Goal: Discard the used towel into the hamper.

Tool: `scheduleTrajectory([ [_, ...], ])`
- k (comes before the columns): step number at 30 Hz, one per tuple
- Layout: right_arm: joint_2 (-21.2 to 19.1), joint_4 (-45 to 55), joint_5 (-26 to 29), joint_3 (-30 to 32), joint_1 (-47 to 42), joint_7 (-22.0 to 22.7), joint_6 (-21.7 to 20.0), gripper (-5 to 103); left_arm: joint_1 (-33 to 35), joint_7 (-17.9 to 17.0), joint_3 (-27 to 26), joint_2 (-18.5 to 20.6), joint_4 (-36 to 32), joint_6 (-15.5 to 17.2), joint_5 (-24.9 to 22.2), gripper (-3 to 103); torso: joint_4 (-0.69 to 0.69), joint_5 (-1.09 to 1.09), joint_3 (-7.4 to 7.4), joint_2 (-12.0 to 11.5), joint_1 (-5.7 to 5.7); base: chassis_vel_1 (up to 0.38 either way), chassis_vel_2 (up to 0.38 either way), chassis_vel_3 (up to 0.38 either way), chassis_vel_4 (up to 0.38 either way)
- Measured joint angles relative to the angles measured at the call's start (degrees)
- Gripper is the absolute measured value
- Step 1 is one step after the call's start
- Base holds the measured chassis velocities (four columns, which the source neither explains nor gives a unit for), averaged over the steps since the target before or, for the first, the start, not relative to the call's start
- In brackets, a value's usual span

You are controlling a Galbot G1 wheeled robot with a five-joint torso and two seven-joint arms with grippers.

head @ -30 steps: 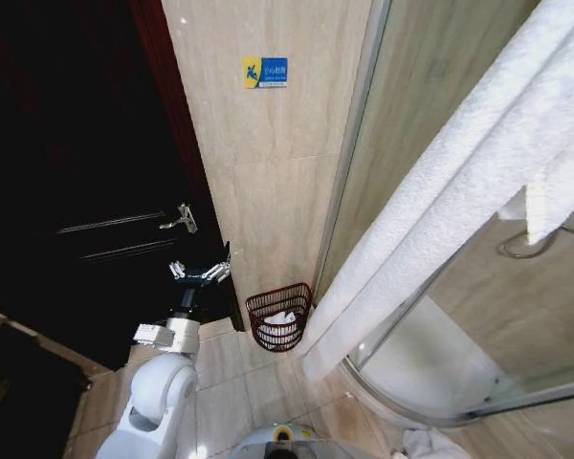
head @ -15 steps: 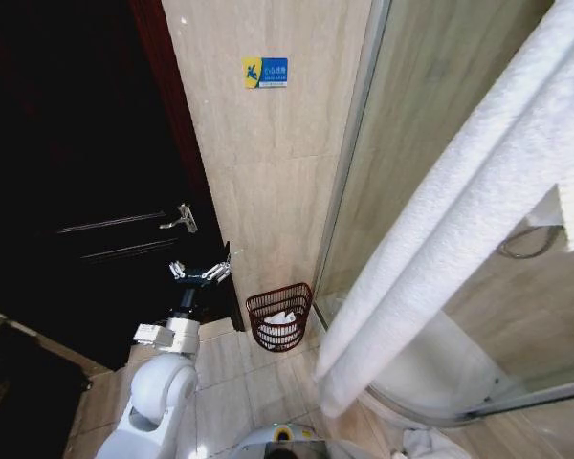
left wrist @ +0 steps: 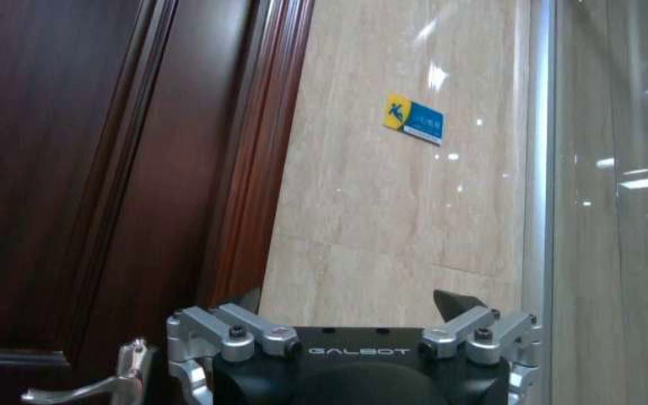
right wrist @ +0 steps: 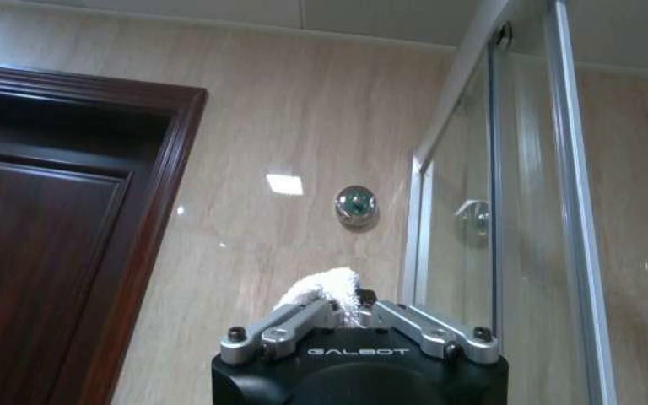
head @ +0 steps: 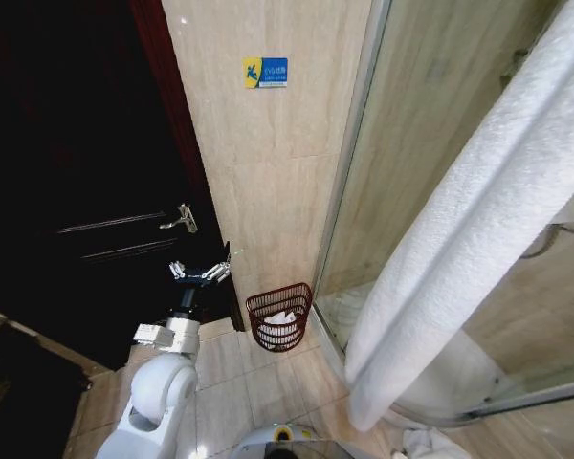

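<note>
The white towel runs off the head view's top and right edges. It hides part of the shower enclosure. The hamper's contents are too small to identify.

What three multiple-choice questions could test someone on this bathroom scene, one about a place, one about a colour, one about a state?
1. Where does the hamper stand?
A. On the tiled floor at the foot of the beige wall, beside the glass shower screen
B. Inside the shower
C. On a shelf by the door

2. What colour is the towel?
A. Blue
B. White
C. Dark brown

3. What is the right gripper doing?
A. Open and empty
B. Shut on the towel
C. Gripping the door handle

Answers:
1. A: the head view shows it on the floor against the wall.
2. B: it hangs white across the head view.
3. B: the right wrist view shows white terry cloth pinched between the closed fingers.
</note>
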Motion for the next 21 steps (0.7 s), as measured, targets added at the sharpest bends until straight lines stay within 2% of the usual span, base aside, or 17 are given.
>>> scheduleTrajectory([
  [11, 0.0, 0.0, 0.0, 0.0, 0.0, 0.0, 0.0, 2, -0.01, 0.0, 0.0, 0.0, 0.0, 0.0, 0.0, 100, 0.0, -0.01, 0.01, -0.02, 0.02, 0.006, -0.004, -0.004, 0.007],
  [21, 0.0, 0.0, 0.0, 0.0, 0.0, 0.0, 0.0, 2, -0.01, 0.0, 0.0, 0.0, 0.0, 0.0, 0.0, 100, 0.01, 0.0, 0.0, -0.02, -0.01, 0.143, -0.14, -0.149, 0.141],
])
